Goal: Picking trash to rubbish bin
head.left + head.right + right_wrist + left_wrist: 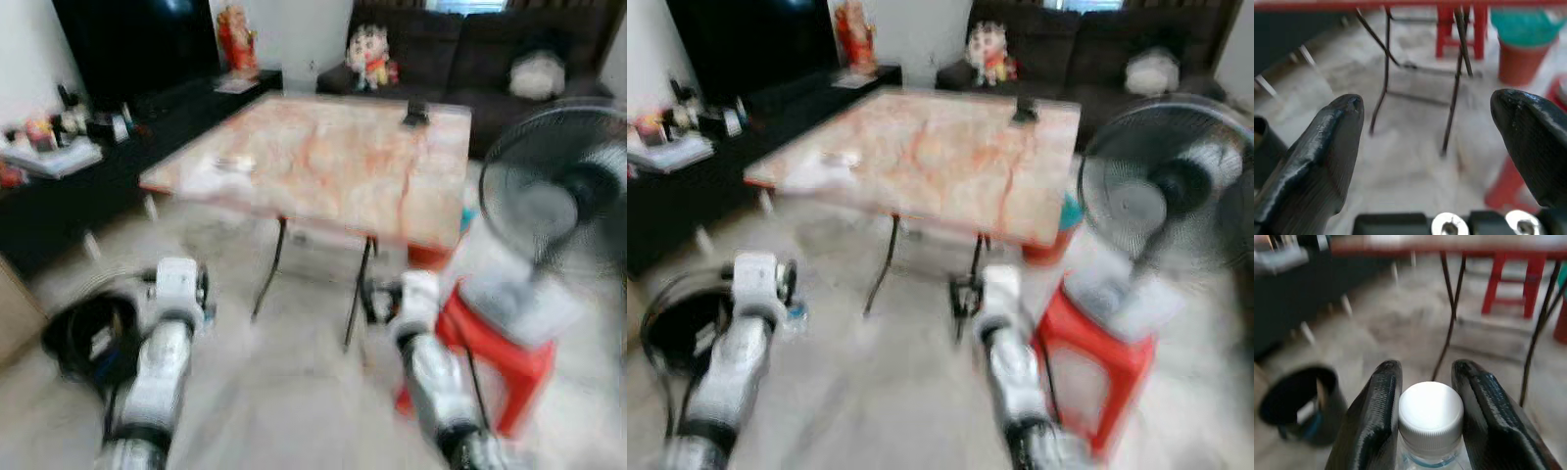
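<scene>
Blurred head views, the camera's on the move. Biggest thing ahead at twelve o'clock is the marble-topped table (333, 162), orange-veined, standing on thin dark metal legs (269, 266). Beyond it, at one o'clock, a dark sofa (470, 49) runs along the far wall with a doll (369, 54) sitting at its near end and a pale cushion (537, 73) further along. Over at ten o'clock a long black cabinet (108, 166) carries a clutter of small items too blurred to name.

At two to three o'clock a standing fan (563, 186) looms large, right beside the table's corner. Below it at four o'clock sits a red stool (500, 357), hard against the right arm's side. Behind that, an orange pot with a teal top (1522, 46) stands near the table legs.

Down at eight o'clock on the floor, the black rubbish bin (86, 333), round and open-mouthed, sits just beside the left arm.

Now the hands. The left gripper (1427, 387) is clamped on a clear plastic bottle (1430, 418), both black fingers (1378, 416) pressed against its neck, white cap up between them; the bin lies near it on the floor, nothing between the two. The right gripper (1435, 127) is held low at five o'clock with its jaws spread wide, holding nothing, table legs and red stool ahead of it.

Smallest of all: a dark object (415, 113) on the table's far edge and pale scraps (220, 168) on its near left part.
</scene>
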{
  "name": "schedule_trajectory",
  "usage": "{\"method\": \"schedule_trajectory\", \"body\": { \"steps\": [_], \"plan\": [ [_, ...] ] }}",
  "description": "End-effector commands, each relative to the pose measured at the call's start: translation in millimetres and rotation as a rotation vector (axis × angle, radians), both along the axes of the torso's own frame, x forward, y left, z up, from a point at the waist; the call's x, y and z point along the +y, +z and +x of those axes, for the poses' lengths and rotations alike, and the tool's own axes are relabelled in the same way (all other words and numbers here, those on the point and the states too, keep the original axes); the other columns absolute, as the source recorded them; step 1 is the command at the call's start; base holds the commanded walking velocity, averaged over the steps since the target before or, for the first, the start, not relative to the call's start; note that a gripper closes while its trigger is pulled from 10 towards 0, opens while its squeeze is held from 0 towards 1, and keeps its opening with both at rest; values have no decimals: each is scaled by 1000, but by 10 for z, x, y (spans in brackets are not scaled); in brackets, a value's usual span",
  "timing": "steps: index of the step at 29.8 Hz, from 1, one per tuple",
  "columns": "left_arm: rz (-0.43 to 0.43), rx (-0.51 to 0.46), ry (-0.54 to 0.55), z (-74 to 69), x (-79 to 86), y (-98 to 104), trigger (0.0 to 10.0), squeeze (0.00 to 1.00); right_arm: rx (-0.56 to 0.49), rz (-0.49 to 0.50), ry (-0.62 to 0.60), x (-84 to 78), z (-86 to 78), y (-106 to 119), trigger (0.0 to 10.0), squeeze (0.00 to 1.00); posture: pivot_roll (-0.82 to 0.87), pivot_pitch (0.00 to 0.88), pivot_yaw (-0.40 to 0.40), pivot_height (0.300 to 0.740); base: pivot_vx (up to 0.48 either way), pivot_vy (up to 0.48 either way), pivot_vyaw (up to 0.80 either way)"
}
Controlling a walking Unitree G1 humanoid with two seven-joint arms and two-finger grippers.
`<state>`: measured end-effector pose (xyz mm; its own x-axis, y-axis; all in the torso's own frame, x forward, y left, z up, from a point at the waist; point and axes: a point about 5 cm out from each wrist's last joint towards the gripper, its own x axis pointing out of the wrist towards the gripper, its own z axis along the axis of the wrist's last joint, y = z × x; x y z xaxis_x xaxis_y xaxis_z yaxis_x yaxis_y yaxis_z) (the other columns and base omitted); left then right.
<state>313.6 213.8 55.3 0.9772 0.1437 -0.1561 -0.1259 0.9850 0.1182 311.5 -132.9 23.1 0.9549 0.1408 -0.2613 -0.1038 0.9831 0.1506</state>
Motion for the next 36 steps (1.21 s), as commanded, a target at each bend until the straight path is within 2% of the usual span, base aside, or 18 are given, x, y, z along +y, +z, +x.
{"method": "schedule_trajectory", "body": {
  "steps": [1, 2, 3, 6, 8, 11, 15, 20, 21, 22, 27, 30, 36],
  "plan": [
    [-21, 68, 20, -90, 89, -148, 10000, 0, 123, -2, -36, -111, -150, -209, 10000, 0, -26, 0, 6, 740, 0, 0, 0],
    [-21, 107, 26, -151, 121, -234, 10000, 0, 168, -8, -50, -162, -223, -292, 10000, 0, -28, 0, 3, 740, 0, 0, 0],
    [-29, 211, 40, -299, 175, -437, 10000, 0, 262, -10, -94, -258, -393, -463, 10000, 0, -31, 0, -1, 740, 0, 0, 0],
    [-41, 299, 49, -428, 192, -603, 10000, 0, 340, -10, -131, -321, -542, -596, 10000, 0, -27, 0, -5, 740, 0, 0, 0],
    [-53, 377, 66, -566, 200, -750, 10000, 0, 411, -22, -136, -338, -688, -713, 10000, 0, -27, 0, -11, 740, 0, 0, 0],
    [-51, 497, 93, -816, 214, -964, 10000, 0, 519, 23, -205, -385, -915, -873, 10000, 0, -35, 0, -11, 740, 0, 0, 0],
    [-67, 572, 119, -1045, 213, -1121, 10000, 0, 583, 22, -243, -427, -1082, -971, 10000, 0, -27, 0, -17, 740, 0, 0, 0],
    [-88, 661, 153, -1313, 229, -1273, 10000, 0, 603, 8, -210, -399, -1152, -1011, 10000, 0, -23, 0, -22, 740, 0, 0, 0],
    [-88, 661, 153, -1313, 229, -1273, 10000, 0, 603, 8, -210, -399, -1152, -1011, 10000, 0, -23, 0, -22, 740, 0, 0, 0],
    [-90, 701, 166, -1427, 242, -1328, 10000, 0, 608, 5, -214, -401, -1155, -1013, 10000, 0, -23, 0, -21, 740, 0, 0, 0],
    [-88, 728, 179, -1524, 272, -1365, 10000, 0, 614, -3, -191, -342, -1119, -1002, 10000, 0, -9, 0, -19, 740, 0, 0, 0],
    [-85, 724, 186, -1515, 306, -1352, 10000, 0, 610, 33, -159, -252, -1078, -987, 10000, 0, -4, 0, -16, 740, 0, 0, 0],
    [-74, 706, 187, -1433, 356, -1303, 10000, 0, 606, -10, -137, -192, -1045, -973, 10000, 0, -8, 0, 0, 740, 0, 0, 129]
  ]
}}
